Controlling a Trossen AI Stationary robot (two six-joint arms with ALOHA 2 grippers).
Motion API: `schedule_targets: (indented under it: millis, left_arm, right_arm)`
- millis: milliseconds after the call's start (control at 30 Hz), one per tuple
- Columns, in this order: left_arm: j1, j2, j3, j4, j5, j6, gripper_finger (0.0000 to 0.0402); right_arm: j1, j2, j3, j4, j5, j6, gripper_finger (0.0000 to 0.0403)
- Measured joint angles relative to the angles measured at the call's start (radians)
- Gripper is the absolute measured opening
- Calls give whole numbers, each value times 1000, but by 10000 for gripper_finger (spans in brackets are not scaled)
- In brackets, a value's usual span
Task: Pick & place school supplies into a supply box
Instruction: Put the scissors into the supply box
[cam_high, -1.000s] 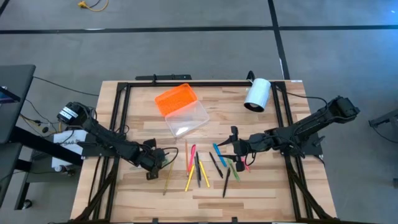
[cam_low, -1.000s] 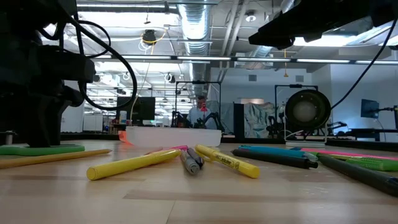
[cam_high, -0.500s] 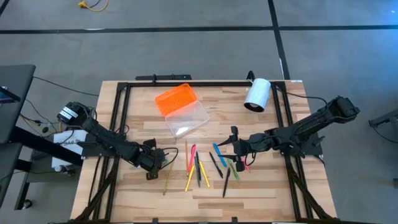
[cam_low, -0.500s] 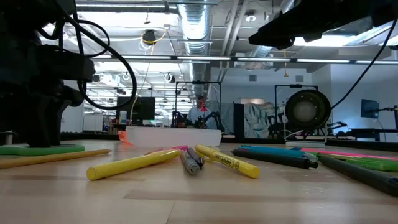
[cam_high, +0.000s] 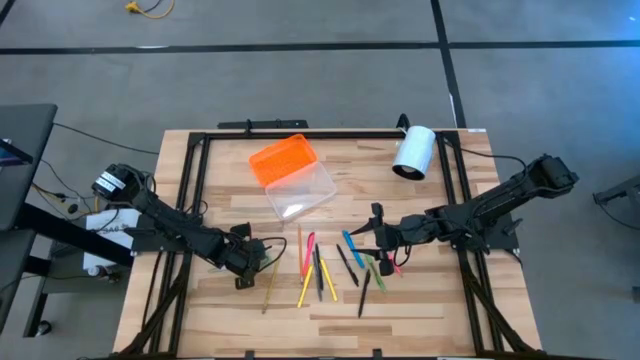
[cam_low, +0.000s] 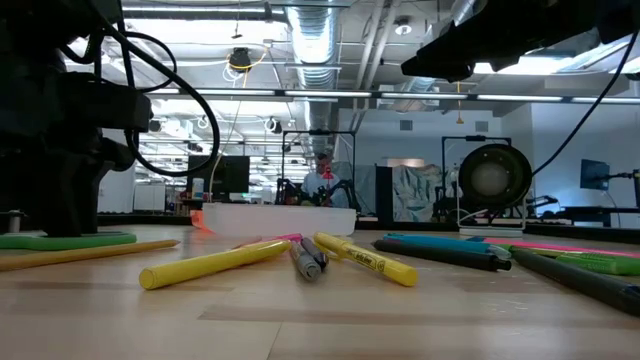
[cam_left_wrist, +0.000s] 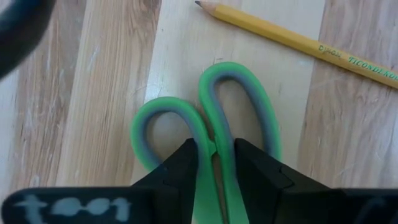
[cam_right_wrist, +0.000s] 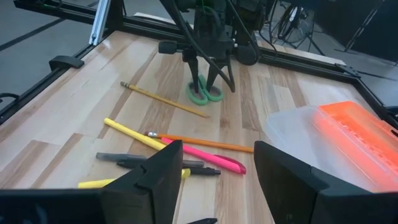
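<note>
The green-handled scissors (cam_left_wrist: 214, 118) lie flat on the table near its left side, also visible in the high view as the scissors (cam_high: 252, 268). My left gripper (cam_left_wrist: 216, 165) points down over them, its fingers on either side of the handles. My right gripper (cam_right_wrist: 214, 186) is open and hovers above the pens (cam_high: 335, 262), which lie scattered on the table's middle. A wooden pencil (cam_left_wrist: 298, 43) lies just beyond the scissors. The supply box (cam_high: 300, 192) sits open farther back, its orange lid (cam_high: 282, 158) beside the clear base. My left gripper has the scissors by the neck of the handles (cam_left_wrist: 217, 155), where the two green loops meet, pinched between its two fingers (cam_left_wrist: 183, 165). It comes from above, pointing down. The scissors lie flat on the table.
A white cylinder (cam_high: 413, 151) lies at the table's far right. A black frame (cam_high: 200, 150) runs along the far, left and right edges. Bare wood shows near the front edge (cam_high: 330, 325). A person (cam_low: 322, 180) sits in the room behind.
</note>
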Motion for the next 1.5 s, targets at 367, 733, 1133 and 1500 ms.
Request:
schedule_targets:
  millis: [367, 733, 1133, 1500]
  left_arm:
    - [0, 4, 39, -28, -18, 17, 79]
    - [1, 5, 123, -38, -62, 96, 79]
    - [52, 2, 235, -148, -170, 148, 78]
    - [268, 1, 376, -127, -243, 400, 78]
  right_arm:
    - [0, 0, 0, 1, 0, 0, 193]
    - [0, 0, 0, -5, 0, 0, 193]
    - [0, 0, 0, -6, 0, 0, 193]
    - [0, 0, 0, -6, 0, 0, 193]
